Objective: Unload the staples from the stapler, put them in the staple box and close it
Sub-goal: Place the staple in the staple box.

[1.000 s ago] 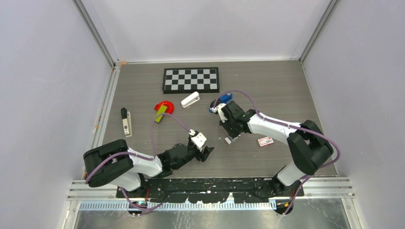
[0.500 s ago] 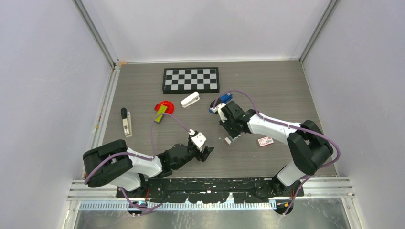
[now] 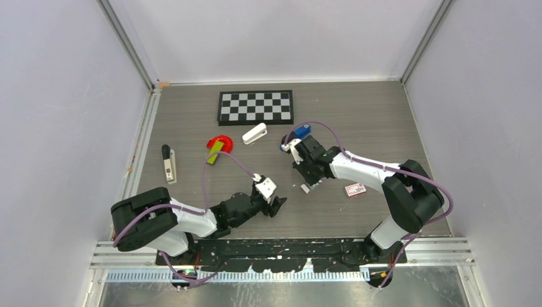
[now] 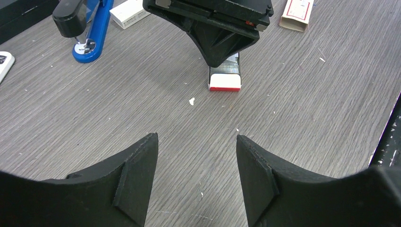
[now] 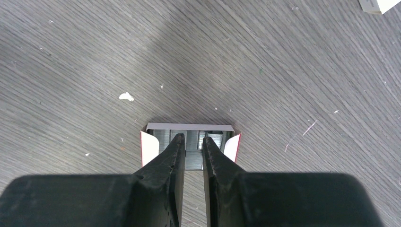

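The blue stapler lies at mid-table; in the left wrist view it stands hinged open, its black part up. My right gripper points down into a small open red-and-white tray. In the right wrist view its jaws stand a narrow gap apart, closed on a silver strip of staples inside the tray, among other strips. My left gripper is open and empty, low over the table, its fingers facing the tray.
A checkerboard lies at the back. A white stapler, a red item with a green piece and a black-and-white tool sit to the left. An open-ended red-and-white box lies right of the tray.
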You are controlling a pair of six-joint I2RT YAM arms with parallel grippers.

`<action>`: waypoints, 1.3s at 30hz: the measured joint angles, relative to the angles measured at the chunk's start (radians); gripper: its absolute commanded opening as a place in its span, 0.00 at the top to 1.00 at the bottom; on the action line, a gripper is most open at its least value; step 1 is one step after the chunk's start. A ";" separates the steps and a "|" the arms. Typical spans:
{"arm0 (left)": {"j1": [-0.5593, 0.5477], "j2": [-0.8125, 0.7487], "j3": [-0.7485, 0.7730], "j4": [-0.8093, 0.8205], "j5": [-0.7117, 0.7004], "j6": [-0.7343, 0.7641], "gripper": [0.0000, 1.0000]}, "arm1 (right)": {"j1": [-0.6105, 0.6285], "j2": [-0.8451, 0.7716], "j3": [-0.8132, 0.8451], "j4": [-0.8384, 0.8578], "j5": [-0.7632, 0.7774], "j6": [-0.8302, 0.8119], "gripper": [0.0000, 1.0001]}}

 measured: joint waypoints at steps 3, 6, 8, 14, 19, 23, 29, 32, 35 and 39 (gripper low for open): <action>0.000 0.000 0.000 0.000 0.000 0.000 0.37 | 0.000 0.008 0.000 0.000 0.007 0.000 0.81; 0.000 0.000 0.000 0.000 0.000 0.000 0.37 | 0.000 0.010 0.000 0.000 0.014 0.000 0.81; 0.000 0.000 0.000 0.000 0.000 0.000 0.37 | 0.000 0.011 0.000 0.000 0.018 0.000 0.81; 0.000 -0.003 -0.003 0.000 0.000 0.000 0.37 | 0.000 0.011 0.000 0.000 0.018 -0.001 0.81; 0.000 -0.005 -0.005 0.000 0.000 0.000 0.36 | 0.000 0.012 0.000 -0.001 0.018 -0.006 0.77; 0.000 -0.010 -0.005 0.000 0.000 0.000 0.36 | 0.000 0.012 0.000 -0.002 0.018 -0.014 0.75; 0.000 -0.012 -0.005 0.000 0.000 0.000 0.36 | 0.000 0.020 0.004 -0.006 0.018 -0.023 0.73; 0.000 -0.017 -0.005 0.000 0.000 0.000 0.36 | 0.000 0.021 0.004 -0.011 0.018 -0.025 0.72; 0.000 -0.019 -0.005 0.000 0.000 0.000 0.36 | 0.000 0.021 0.005 -0.015 0.017 -0.026 0.71; 0.000 -0.020 -0.005 0.000 0.000 0.000 0.36 | 0.000 0.021 0.009 -0.021 0.016 -0.026 0.71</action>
